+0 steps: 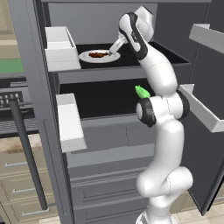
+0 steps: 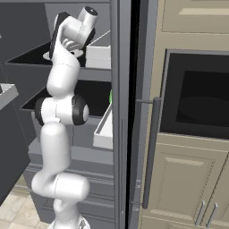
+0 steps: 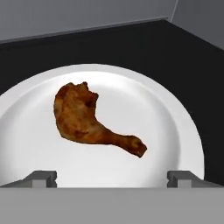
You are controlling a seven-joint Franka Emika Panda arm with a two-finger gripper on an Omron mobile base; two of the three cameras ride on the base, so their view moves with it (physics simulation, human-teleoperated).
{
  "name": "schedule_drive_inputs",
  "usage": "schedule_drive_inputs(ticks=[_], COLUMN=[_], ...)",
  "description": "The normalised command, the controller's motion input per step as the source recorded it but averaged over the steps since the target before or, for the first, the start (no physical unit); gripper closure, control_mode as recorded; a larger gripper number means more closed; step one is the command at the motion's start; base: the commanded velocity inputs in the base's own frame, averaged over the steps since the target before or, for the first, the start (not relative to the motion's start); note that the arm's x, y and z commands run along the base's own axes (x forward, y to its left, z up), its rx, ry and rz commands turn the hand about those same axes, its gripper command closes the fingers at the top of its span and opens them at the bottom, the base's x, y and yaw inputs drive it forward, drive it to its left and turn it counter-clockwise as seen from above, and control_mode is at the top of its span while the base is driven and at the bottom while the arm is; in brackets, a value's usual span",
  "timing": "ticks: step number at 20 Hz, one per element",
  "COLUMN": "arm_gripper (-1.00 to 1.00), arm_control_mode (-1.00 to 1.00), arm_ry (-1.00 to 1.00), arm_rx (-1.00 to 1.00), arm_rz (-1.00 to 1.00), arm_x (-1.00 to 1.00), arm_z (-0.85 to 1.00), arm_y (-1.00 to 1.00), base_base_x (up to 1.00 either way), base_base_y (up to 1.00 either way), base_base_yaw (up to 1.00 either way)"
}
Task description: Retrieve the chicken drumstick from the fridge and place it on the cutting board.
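Observation:
The fridge (image 1: 31, 87) stands open. On its upper black shelf a round white plate (image 1: 85, 57) carries the reddish-brown chicken drumstick (image 1: 99, 54). My gripper (image 1: 113, 50) reaches in over the plate's right edge. In the hand view the drumstick (image 3: 87, 120) lies in the middle of the plate (image 3: 183, 118), thick end far left, bone end near right. My gripper (image 3: 113, 178) is open just above the plate's near rim, its fingertips (image 3: 42, 176) wide apart and the drumstick ahead of the gap, untouched. The cutting board is out of view.
A small green vegetable (image 1: 141, 91) lies on the lower shelf, close to my elbow. Light grey door bins (image 1: 59, 48) (image 1: 202, 108) flank the arm on both sides. The fridge's edge (image 2: 120, 112) stands beside a wall oven (image 2: 197, 98) and beige cabinets.

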Motion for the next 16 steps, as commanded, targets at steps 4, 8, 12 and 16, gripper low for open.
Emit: schedule_drive_inputs(ticks=[4,8,12,16], arm_gripper=[-1.0,-1.0,-1.0,-1.0], arm_control_mode=[-1.0,-1.0,-1.0,-1.0], arm_ry=[0.0,0.0,0.0,0.11], arm_rx=[-0.09,-0.06,-0.02,-0.01], arm_rz=[0.0,0.02,0.06,0.09], arm_x=[0.08,0.27,0.39,0.32], arm_z=[0.0,-0.01,0.0,0.0], arm_y=[0.29,0.35,0.05,0.17], base_base_x=[0.0,0.0,0.0,0.0], base_base_y=[0.0,0.0,0.0,0.0], base_base_yaw=[0.0,0.0,0.0,0.0])
